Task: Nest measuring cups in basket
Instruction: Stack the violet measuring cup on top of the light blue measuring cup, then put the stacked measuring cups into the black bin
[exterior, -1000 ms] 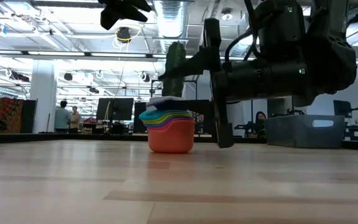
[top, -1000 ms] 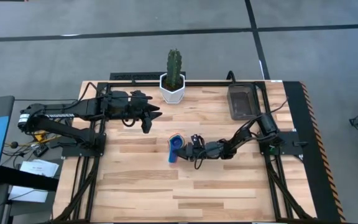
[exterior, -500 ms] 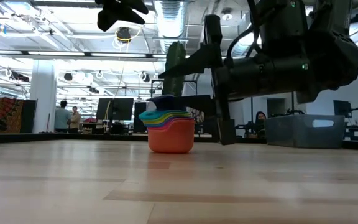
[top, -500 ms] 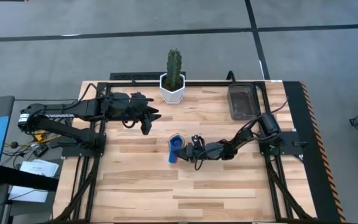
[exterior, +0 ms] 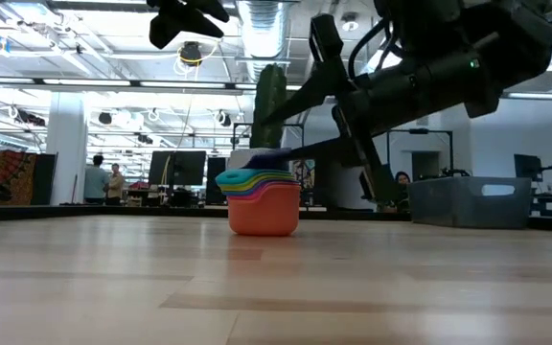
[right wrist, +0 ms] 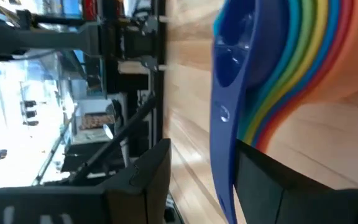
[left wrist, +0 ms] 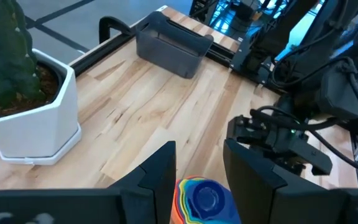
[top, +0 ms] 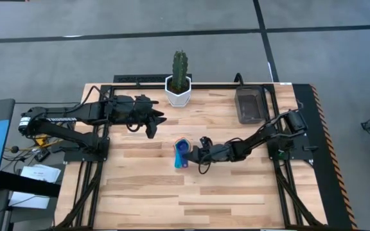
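1. The cups [top: 182,153] sit nested in one stack near the middle of the counter [top: 146,192], orange outermost and a blue one on top.
2. The right tool [top: 193,156] lies low beside the stack, its fingers [right wrist: 143,180] apart on either side of the top blue cup's handle; whether they grip cannot be told.
3. The left tool [top: 157,119] hovers above the counter, partly open, holding nothing.
4. The basket [top: 250,104] stands at the far right corner, well apart from the stack.

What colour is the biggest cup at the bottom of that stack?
Orange. The bottom cup of the nested stack shows best in the low view.
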Controlling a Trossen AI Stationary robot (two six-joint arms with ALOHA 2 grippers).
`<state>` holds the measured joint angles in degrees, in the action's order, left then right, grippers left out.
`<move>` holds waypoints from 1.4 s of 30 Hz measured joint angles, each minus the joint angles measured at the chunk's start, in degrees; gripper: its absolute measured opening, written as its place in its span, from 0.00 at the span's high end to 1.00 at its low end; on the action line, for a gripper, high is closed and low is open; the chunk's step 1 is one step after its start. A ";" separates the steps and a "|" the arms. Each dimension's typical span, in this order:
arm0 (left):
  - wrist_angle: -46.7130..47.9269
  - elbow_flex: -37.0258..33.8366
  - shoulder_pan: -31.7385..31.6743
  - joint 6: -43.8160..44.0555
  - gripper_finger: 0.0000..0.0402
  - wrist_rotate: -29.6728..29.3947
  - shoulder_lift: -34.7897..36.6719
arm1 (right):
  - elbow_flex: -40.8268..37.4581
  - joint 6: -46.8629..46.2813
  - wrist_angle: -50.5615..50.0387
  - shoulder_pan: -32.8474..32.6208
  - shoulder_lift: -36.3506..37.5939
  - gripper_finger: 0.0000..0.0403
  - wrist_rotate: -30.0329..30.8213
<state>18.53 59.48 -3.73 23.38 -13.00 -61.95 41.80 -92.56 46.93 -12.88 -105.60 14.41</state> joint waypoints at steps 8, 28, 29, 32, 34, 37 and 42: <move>-0.02 0.00 0.00 0.38 0.70 -0.37 0.00 | 1.22 0.00 -0.28 0.50 -0.55 0.57 -2.40; 0.20 0.00 0.00 1.30 0.70 -0.50 0.00 | 4.44 -3.88 -7.50 2.53 -0.57 0.51 -10.54; 0.24 0.00 0.00 1.31 0.70 -0.50 0.00 | 4.44 -3.88 -7.38 2.53 -0.57 0.51 -11.04; 0.56 0.00 0.00 1.33 0.70 -0.83 0.00 | 4.44 -4.15 -7.52 2.56 -0.57 0.47 -12.78; 0.63 0.00 0.00 1.33 0.70 -1.00 0.00 | 4.44 -4.08 -7.46 2.60 -0.57 0.44 -13.69; 0.63 0.00 0.00 1.33 0.70 -1.14 0.00 | 4.44 -4.08 -7.43 2.88 -0.57 0.41 -15.02; 1.50 0.00 0.00 2.32 0.70 -1.19 0.00 | 4.44 -4.35 -7.21 2.91 -0.57 0.40 -16.53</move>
<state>20.03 59.48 -3.73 25.70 -14.19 -61.95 46.24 -96.91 39.73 -9.98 -106.17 -2.12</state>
